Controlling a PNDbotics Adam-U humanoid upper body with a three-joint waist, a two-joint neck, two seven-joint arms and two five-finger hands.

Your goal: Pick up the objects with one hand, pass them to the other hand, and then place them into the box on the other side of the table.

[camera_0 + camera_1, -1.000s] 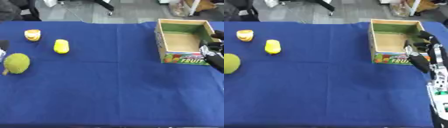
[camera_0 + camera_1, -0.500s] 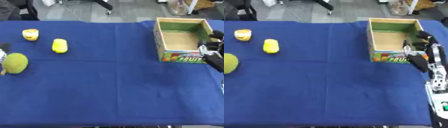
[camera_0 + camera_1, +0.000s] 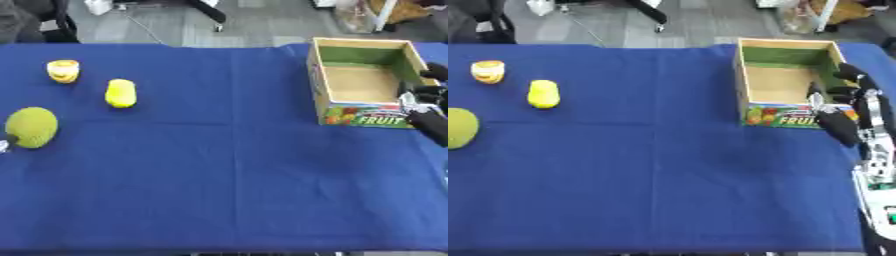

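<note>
- the fruit box (image 3: 786, 82) sits on the right side of the blue tablecloth (image 3: 219, 175), open top facing up, and it looks empty inside, just a bare cardboard floor. so as far as the pictures go nothing has been dropped in yet.
- the right hand (image 3: 842, 107) hangs right at the box's near right corner, fingers loosely spread and holding nothing. it looks parked there to be the receiving end of the handoff, since that's the side the box is on.
- all three things to move are over on the far left, well apart from the box: a big bumpy green fruit (image 3: 31, 127) (looks like a jackfruit) near the left edge, a yellow fruit (image 3: 121, 93) a bit further in, and a small orange-and-yellow piece (image 3: 63, 70) behind them.
- that layout is the whole point of the task: stuff on one side, box on the other, so the left hand has to grab and pass across.
- the left hand barely shows, if at all. there's a tiny pale sliver at the left edge beside the green fruit, can't tell what it is or what any fingers are doing.
- best guess for the step: a pickup on the left comes first, and the green fruit is the closest to that edge.
</note>
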